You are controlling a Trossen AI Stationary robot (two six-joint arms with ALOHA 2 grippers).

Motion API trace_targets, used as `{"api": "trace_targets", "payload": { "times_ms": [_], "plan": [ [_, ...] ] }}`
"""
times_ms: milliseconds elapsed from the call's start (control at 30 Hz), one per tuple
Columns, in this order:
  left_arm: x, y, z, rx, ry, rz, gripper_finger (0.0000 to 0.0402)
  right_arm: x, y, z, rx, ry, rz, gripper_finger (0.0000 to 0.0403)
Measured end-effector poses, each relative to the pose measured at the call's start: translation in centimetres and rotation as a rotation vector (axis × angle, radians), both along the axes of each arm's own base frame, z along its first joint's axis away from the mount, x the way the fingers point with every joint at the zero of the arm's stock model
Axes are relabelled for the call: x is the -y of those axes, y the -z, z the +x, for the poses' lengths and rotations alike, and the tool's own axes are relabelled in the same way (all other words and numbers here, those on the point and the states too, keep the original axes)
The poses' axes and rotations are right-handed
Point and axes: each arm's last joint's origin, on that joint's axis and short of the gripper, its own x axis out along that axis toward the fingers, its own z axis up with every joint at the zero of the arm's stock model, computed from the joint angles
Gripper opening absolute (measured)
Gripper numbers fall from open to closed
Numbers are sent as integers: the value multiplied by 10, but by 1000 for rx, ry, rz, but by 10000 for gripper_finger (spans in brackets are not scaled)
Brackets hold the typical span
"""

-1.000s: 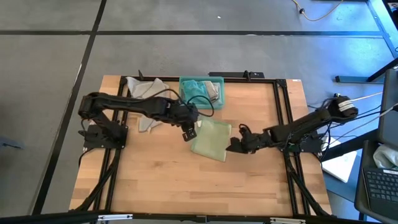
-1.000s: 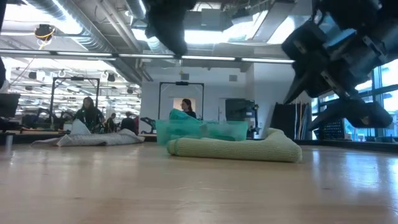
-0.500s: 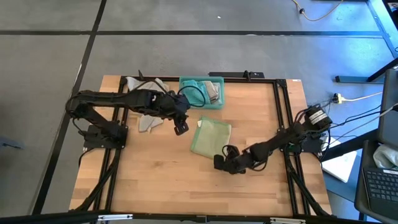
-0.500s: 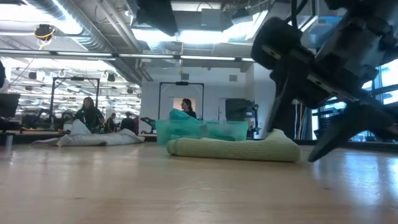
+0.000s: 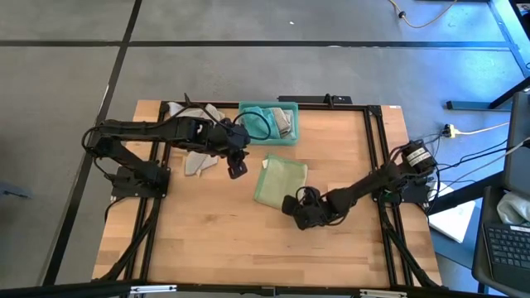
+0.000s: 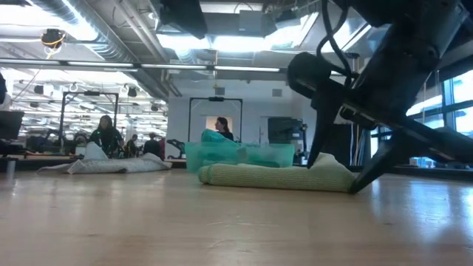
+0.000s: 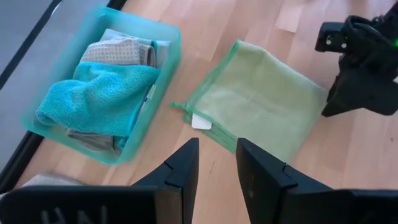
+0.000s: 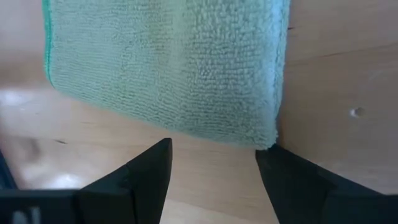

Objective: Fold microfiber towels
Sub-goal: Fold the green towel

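Note:
A pale green microfiber towel lies folded flat on the table's middle, a white tag at its left edge. My right gripper is open, low over the table at the towel's near right corner, one finger on either side of its near edge. My left gripper hangs raised to the towel's left, open by a narrow gap with nothing in it. A teal towel and a grey one lie in the teal bin. My right gripper slants down from the table's near right side, its fingertips right at the green towel's near edge. Whether they touch the towel I cannot tell.
Loose grey towels lie heaped at the table's far left, one under my left arm. The bin stands at the far edge, just beyond the green towel. Bare wood stretches along the near half of the table.
My right gripper has swung from the towel's right side toward the table's near edge and left, sinking and rolling, and now stands at the towel's near right corner. My left gripper has risen and drawn back to the left, away from the towel. The towel has stayed put.

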Motion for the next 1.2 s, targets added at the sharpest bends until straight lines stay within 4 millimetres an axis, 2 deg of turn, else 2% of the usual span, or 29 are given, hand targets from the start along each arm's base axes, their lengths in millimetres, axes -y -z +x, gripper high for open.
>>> {"api": "trace_targets", "payload": {
  "times_ms": [267, 533, 667, 800, 933, 1067, 1200],
  "plan": [
    [0, 1, -3, -26, 2, 0, 100, -5, 0, -4, -22, -35, 29, 238],
    [0, 1, -3, -22, 1, -4, 100, -9, -8, -18, -102, -88, 54, 238],
    [5, 7, 7, -42, 163, 15, 100, -7, -10, -22, -128, -125, 20, 238],
    [13, 25, 20, -73, 374, 36, 100, -6, -24, -21, -74, -329, -90, 238],
    [24, 47, 29, -66, 489, 92, 100, -7, -53, -21, -3, -650, -290, 234],
    [45, 65, 38, 83, 628, 98, 100, -9, -83, -22, -38, -922, -528, 221],
    [70, 87, 39, 184, 729, 162, 100, -16, -95, -25, -131, -1164, -753, 207]
  ]
}}
